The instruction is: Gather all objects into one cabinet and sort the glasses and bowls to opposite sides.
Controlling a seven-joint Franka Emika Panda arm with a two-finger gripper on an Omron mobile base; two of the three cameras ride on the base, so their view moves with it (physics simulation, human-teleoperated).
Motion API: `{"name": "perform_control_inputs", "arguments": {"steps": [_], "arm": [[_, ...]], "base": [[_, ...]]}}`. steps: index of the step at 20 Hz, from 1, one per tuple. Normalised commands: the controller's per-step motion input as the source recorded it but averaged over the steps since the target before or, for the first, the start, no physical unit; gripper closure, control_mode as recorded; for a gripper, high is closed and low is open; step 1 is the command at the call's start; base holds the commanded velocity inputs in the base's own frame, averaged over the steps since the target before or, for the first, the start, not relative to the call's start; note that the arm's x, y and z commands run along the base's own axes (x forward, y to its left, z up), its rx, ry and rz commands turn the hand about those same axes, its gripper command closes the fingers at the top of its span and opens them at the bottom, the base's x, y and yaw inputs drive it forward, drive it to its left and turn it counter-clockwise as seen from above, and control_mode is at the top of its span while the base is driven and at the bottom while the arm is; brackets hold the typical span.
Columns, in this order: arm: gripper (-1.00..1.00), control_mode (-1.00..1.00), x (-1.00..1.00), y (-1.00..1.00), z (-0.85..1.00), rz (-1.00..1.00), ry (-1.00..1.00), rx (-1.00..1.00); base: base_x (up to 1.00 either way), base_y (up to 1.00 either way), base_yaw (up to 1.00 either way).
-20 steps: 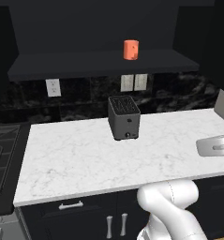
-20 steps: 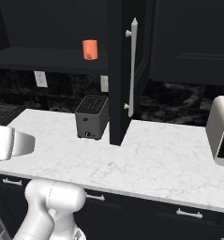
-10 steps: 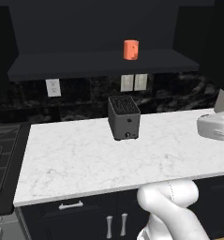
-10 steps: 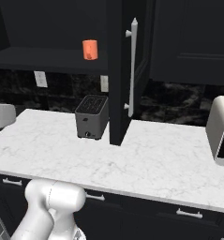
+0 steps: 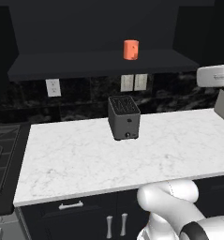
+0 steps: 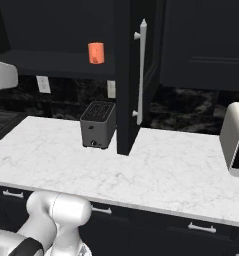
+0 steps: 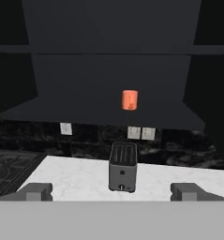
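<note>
pincer (image 7: 111, 192) has swung up off the white marble worktop (image 5: 85, 159), spread and empty, facing the salmon-orange cup (image 7: 129, 100) on the shelf.

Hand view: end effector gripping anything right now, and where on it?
Nothing is held. The end effector is open, its fingertips wide apart with empty space between them. The salmon-orange cup stands untouched on the cabinet shelf, above the toaster.

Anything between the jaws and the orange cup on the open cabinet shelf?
Nothing visible. In the hand view the salmon-orange cup stands alone on the cabinet shelf, straight ahead of the open gripper. The toaster sits lower, on the counter.
</note>
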Motion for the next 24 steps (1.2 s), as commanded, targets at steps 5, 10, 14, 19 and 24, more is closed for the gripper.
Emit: {"name": "perform_control_inputs", "arguments": {"steps": [5,10,14,19,24], "arm": [[-1.0,-1.0,0.01,0.0,0.0,0.0,0.0,0.0],[-1.0,-1.0,0.27,0.0,0.0,0.0,-0.12,0.0],[-1.0,-1.0,0.65,-0.06,-0.03,-0.08,-0.07,0.0],[-1.0,-1.0,0.93,-0.24,-0.43,-0.11,0.0,0.05],[-1.0,-1.0,0.98,-0.08,-0.4,-0.04,0.0,0.19]], "base": [[0.0,0.0,0.0],[0.0,0.0,0.0],[0.0,0.0,0.0],[0.0,0.0,0.0],[0.0,0.0,0.0]]}}
